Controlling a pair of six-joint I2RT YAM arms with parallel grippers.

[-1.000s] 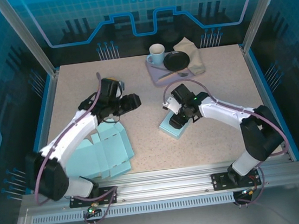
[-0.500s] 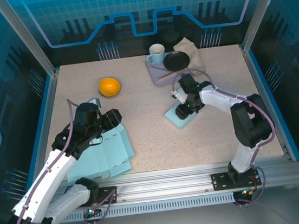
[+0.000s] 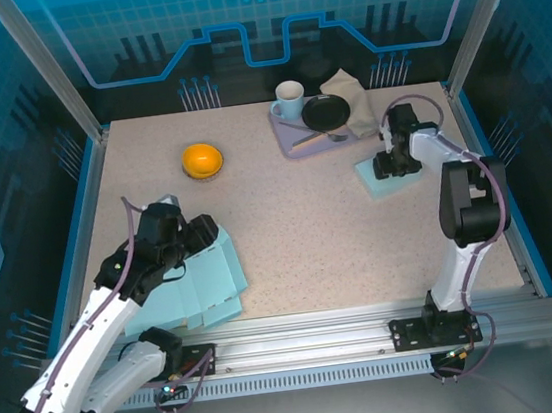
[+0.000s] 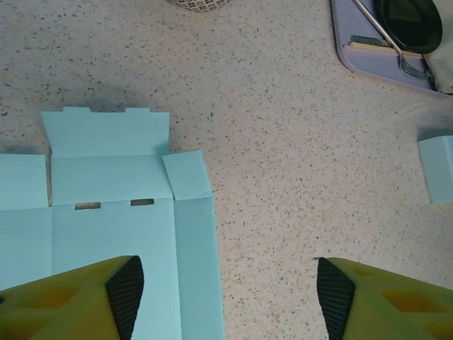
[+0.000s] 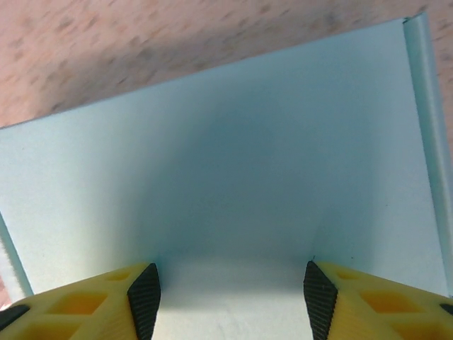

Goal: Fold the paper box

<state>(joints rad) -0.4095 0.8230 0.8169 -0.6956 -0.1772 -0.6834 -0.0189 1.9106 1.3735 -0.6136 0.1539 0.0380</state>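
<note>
Top: flat blank [image 3: 205, 281] lower left, partly under the left gripper [image 3: 204, 237]. Folded box [image 3: 379, 184] upper right, beneath the right gripper [image 3: 389, 164].

Left wrist: left gripper [image 4: 230, 294] wide open, holding nothing, one pad over the flat blank [image 4: 113, 234]. Blank is cut off at left and bottom. Likely light thin card that slides easily and bends only at creases, so grab a free flap edge.

Right wrist: right gripper [image 5: 231, 297] half closed, fingers apart over a pale panel of the folded box [image 5: 226, 163]. Pad contact is hard to make out.
</note>
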